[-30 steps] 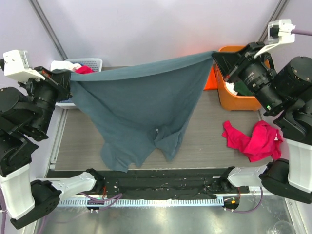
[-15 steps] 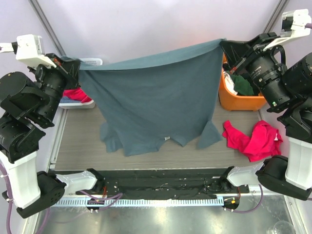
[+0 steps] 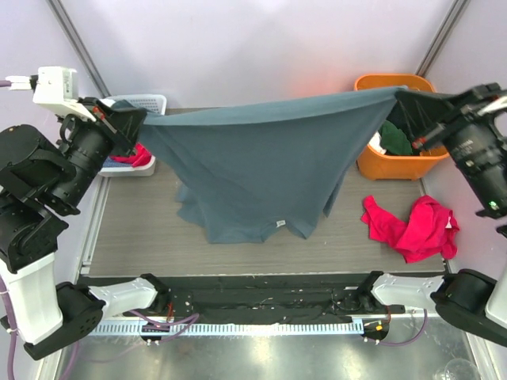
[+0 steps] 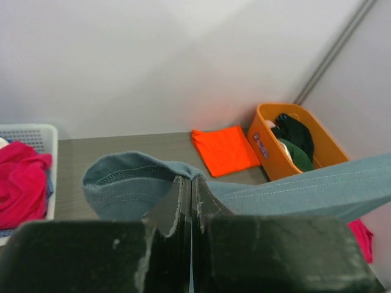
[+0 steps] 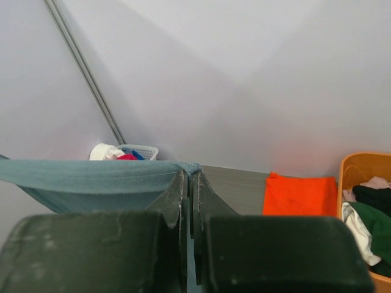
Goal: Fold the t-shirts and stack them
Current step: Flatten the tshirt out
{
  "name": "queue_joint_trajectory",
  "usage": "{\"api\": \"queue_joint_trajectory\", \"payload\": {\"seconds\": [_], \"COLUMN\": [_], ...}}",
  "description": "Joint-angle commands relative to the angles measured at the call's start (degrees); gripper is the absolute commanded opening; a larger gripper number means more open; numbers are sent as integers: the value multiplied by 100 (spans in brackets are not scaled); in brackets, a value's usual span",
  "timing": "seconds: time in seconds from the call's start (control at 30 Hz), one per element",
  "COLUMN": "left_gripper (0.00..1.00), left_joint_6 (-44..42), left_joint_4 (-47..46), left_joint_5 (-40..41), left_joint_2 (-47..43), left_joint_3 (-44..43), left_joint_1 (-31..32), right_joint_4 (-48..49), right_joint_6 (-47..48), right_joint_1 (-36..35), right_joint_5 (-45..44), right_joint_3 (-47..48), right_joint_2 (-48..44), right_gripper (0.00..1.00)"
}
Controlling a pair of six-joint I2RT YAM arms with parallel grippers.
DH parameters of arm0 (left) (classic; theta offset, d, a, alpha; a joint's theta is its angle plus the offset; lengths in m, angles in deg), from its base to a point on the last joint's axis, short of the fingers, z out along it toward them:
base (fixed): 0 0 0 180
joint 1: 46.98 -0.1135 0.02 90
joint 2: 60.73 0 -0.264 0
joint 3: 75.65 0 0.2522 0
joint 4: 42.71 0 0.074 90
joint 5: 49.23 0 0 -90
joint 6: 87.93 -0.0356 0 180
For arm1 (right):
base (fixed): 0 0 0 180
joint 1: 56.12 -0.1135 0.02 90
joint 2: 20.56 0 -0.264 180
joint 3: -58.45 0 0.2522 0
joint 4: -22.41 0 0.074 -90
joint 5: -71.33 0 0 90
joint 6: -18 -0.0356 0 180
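The slate blue-grey t-shirt (image 3: 261, 162) hangs stretched in the air between both arms, its lower edge trailing on the table. My left gripper (image 3: 141, 120) is shut on its left hem corner; in the left wrist view the gripper (image 4: 190, 183) pinches the shirt (image 4: 122, 183). My right gripper (image 3: 400, 95) is shut on the right corner, also seen in the right wrist view (image 5: 188, 177), where the shirt (image 5: 85, 177) runs off to the left. The orange t-shirt (image 4: 225, 149) lies folded flat on the far table, also in the right wrist view (image 5: 299, 195); the top view hides it behind the blue-grey shirt.
An orange plastic tub (image 3: 396, 162) with dark and white clothes stands at the back right. A white basket (image 3: 131, 162) with red cloth sits at the back left. A crumpled magenta garment (image 3: 412, 226) lies at the right. A black bar (image 3: 261, 297) runs along the near edge.
Both grippers moved further apart and pulled the blue-grey shirt taut. The right arm swung outward to the right, and the shirt's lower edge drew up and flattened.
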Motion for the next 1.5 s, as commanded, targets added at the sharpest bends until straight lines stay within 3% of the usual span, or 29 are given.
{"api": "queue_joint_trajectory", "payload": {"seconds": [0.0,0.3,0.43,0.5,0.63,0.8,0.9,1.0,1.1,1.27,1.47], "left_gripper": [0,0,0,0,0,0,0,0,0,0,0], "left_joint_6": [74,389,530,530,382,-154,-243,-269,-383,-383,-621], "left_joint_4": [202,-96,-377,-518,-931,-1554,-2117,-2767,-3330,-3779,-3867], "left_joint_5": [-897,-3094,-3719,-3607,-3019,-2078,-2260,-2507,-2516,-2613,-2437], "left_joint_2": [-12,-56,-12,-38,-144,163,575,1181,1972,3308,4609], "left_joint_3": [-39,-92,13,241,1538,2658,3080,3335,3301,2424,1412], "left_joint_1": [-29,-29,-29,-29,-29,-142,-888,-1671,-2163,-2726,-2885], "right_joint_4": [-145,-163,354,766,1663,2910,3359,3913,4440,5013,5128], "right_joint_6": [99,380,573,695,819,873,109,-32,-155,-147,-165], "right_joint_1": [-5,4,4,4,4,362,1171,1603,1876,2078,2202], "right_joint_5": [-378,-598,-843,-897,-1177,-1276,-222,-88,218,290,334], "right_joint_3": [168,801,390,-155,-1306,-2546,-2819,-2960,-2908,-2286,-1607], "right_joint_2": [-279,-403,-429,-403,-193,755,1422,2195,2821,4218,5246], "right_gripper": [1,1,1,1,1,1,1,1,1,1,1]}}
